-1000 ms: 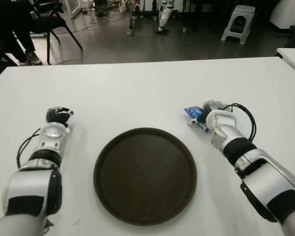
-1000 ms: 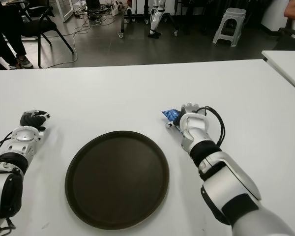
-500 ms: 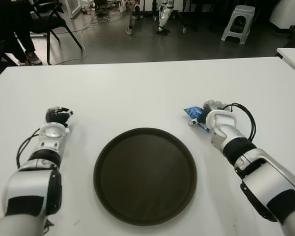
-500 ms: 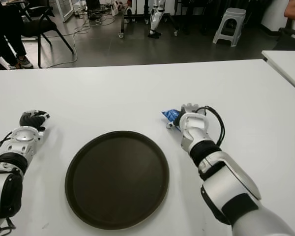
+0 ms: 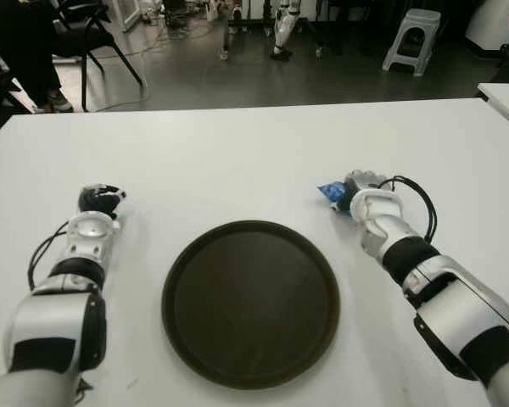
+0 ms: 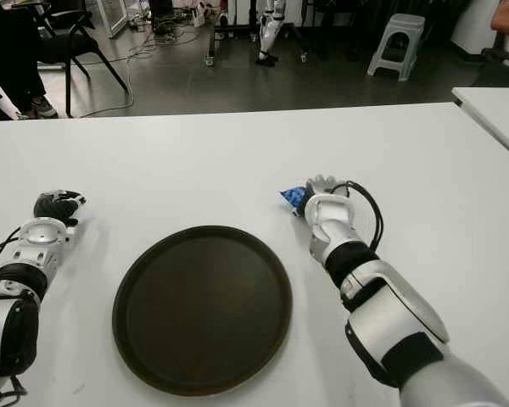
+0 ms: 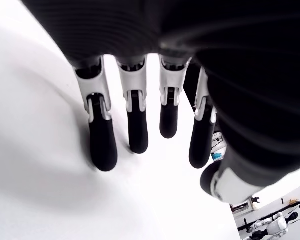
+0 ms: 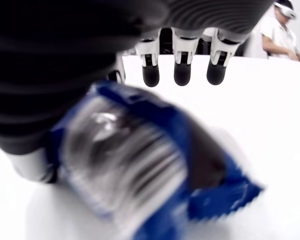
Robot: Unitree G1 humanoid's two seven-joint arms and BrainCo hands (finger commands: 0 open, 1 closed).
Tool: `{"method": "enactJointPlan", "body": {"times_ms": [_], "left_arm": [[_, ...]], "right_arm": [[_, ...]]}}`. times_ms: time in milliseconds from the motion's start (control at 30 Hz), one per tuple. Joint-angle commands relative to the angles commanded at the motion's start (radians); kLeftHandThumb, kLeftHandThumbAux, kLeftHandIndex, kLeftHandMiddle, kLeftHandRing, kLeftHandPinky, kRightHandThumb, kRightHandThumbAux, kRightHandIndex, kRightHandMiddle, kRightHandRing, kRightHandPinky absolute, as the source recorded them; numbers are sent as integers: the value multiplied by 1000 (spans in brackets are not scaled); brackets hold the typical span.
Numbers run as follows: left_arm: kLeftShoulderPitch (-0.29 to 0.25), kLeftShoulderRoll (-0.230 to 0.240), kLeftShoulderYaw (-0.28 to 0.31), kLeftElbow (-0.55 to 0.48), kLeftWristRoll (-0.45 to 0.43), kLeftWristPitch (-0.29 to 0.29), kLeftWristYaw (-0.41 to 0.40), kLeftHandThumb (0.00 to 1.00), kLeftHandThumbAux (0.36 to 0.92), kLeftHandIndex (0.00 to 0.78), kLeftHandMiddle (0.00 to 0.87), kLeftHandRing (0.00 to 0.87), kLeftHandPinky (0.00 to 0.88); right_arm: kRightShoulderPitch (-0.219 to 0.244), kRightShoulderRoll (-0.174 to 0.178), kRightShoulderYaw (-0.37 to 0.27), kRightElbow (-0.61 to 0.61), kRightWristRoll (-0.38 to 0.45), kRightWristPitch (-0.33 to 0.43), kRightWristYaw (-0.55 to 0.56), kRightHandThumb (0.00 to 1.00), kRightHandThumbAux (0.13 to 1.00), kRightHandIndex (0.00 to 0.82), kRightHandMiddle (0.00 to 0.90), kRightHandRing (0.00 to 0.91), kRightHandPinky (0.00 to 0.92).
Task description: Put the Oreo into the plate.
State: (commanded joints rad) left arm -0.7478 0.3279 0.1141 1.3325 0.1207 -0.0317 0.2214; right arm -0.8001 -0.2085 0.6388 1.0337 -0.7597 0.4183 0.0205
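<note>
The Oreo [image 5: 329,190] is a small blue packet lying on the white table [image 5: 237,161], just right of the far rim of the round dark brown plate [image 5: 250,301]. My right hand [image 5: 360,188] is over the packet and covers most of it; only its blue left corner shows. In the right wrist view the packet [image 8: 140,160] fills the space under the palm, while the fingertips [image 8: 182,70] stretch out beyond it without touching it. The plate holds nothing. My left hand [image 5: 97,199] shows left of the plate, its fingers [image 7: 137,130] relaxed and holding nothing.
The table's far edge lies beyond both hands, with dark floor, chairs [image 5: 85,34] and a grey stool [image 5: 411,38] behind it. A second white table [image 5: 505,97] shows at the far right. Bare tabletop surrounds the plate.
My right hand has slid forward and slightly left over the Oreo packet, so less of the blue wrapper shows. The left hand and plate have not moved.
</note>
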Motion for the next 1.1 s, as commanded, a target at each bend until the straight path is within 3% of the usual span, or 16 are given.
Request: {"method": "enactJointPlan", "body": {"times_ms": [467, 1100], "left_arm": [[-1, -1, 4, -2, 2, -5, 0, 684, 721, 399, 170, 192, 198], [-2, -1, -1, -3, 10, -1, 3, 681, 721, 399, 173, 185, 168]], "right_arm": [[10, -5, -17, -5, 15, -36, -32, 702, 716, 424, 44, 0, 0], [21, -9, -34, -50, 23, -15, -20, 703, 717, 422, 34, 0, 0]]}}
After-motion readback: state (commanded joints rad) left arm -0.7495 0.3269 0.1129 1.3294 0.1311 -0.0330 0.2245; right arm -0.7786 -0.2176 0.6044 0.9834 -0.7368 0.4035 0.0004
